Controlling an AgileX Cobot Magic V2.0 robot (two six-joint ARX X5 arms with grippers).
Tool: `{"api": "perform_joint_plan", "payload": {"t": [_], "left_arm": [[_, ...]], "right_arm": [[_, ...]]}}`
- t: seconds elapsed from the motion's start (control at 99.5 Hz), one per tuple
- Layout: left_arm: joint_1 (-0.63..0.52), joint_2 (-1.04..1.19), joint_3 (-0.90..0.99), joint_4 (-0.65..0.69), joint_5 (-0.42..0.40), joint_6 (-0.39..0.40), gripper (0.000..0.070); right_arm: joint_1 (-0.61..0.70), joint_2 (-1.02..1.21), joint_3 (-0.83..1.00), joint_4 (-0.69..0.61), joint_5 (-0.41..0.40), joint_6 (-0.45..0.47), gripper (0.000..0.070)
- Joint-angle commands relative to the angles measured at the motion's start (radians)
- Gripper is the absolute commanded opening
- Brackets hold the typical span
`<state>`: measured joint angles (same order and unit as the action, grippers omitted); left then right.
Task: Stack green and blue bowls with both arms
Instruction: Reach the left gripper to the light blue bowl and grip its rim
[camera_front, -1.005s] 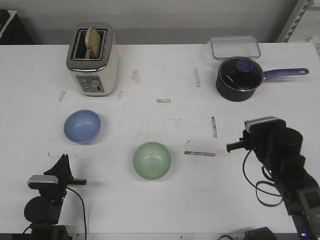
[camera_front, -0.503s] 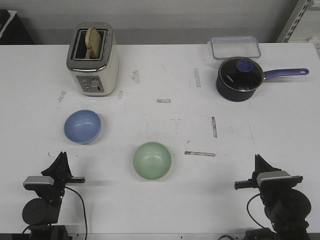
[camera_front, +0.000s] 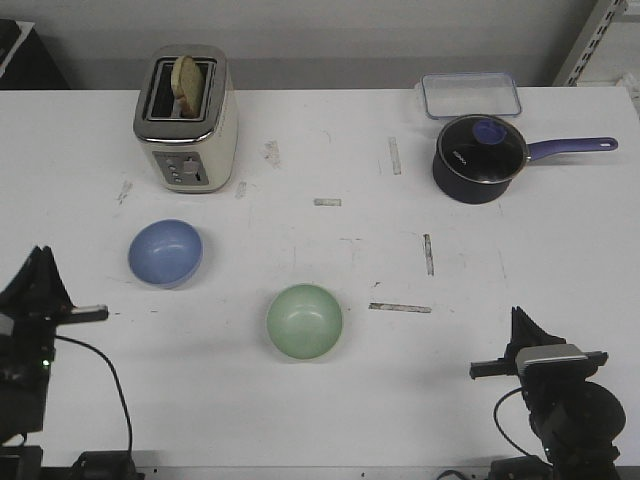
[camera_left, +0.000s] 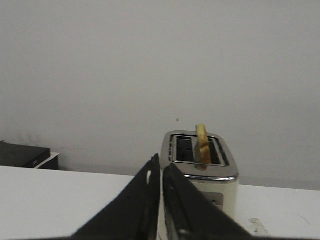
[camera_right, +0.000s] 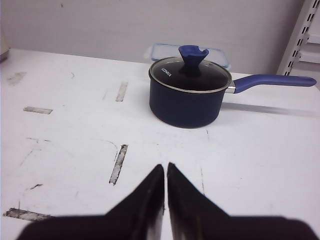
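Observation:
The pale green bowl (camera_front: 304, 321) sits upright on the white table near the front middle. The light blue bowl (camera_front: 165, 252) sits upright to its left, a little farther back. My left gripper (camera_front: 42, 262) is at the far left edge, left of the blue bowl, shut and empty; in the left wrist view (camera_left: 161, 162) its jaws stand together. My right gripper (camera_front: 518, 318) is at the front right, well right of the green bowl, shut and empty; it also shows in the right wrist view (camera_right: 165, 168). Neither bowl shows in the wrist views.
A cream toaster (camera_front: 186, 118) with a slice of bread stands at the back left, also in the left wrist view (camera_left: 201, 170). A dark blue saucepan (camera_front: 480, 157) with a glass lid and a clear lidded box (camera_front: 470, 94) are at the back right.
My right arm dropped back from mid right to the front right and stayed there. My left arm rose high above the table. The bowls have not moved.

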<state>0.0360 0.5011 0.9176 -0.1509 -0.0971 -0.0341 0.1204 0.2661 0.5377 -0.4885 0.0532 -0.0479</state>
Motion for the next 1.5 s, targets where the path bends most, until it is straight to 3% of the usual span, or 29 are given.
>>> {"api": "perform_joint_plan", "payload": {"t": [0.0,0.181,0.352,0.673,0.804,1.015,1.276,1.487], "left_arm": [[0.009,0.134,0.155,-0.097,-0.017,0.02,0.0001],[0.07,0.42,0.367,-0.348,0.018,0.024,0.0001],[0.143,0.62,0.383,-0.477,0.173,0.023,0.0017],[0.168,0.893,0.383,-0.588,0.209,0.023,0.0473],[0.166,0.961,0.383,-0.578,0.228,0.023,0.0575],[0.154,1.056,0.383,-0.515,0.328,0.022,0.0573],[0.132,1.125,0.383,-0.501,0.319,0.023,0.0558],[0.132,1.147,0.383,-0.508,0.235,0.023,0.0316]], "right_arm": [[0.001,0.004,0.005,0.009,0.0,0.007,0.0],[0.001,0.004,0.005,0.009,0.0,0.007,0.0],[0.001,0.004,0.004,0.009,0.0,0.006,0.0],[0.001,0.004,0.004,0.008,0.0,0.006,0.0],[0.001,0.004,0.004,0.005,-0.001,0.006,0.0],[0.001,0.004,0.004,0.005,-0.001,0.006,0.0],[0.001,0.004,0.004,0.005,-0.001,0.006,0.0],[0.001,0.004,0.004,0.003,-0.001,0.006,0.0]]}}
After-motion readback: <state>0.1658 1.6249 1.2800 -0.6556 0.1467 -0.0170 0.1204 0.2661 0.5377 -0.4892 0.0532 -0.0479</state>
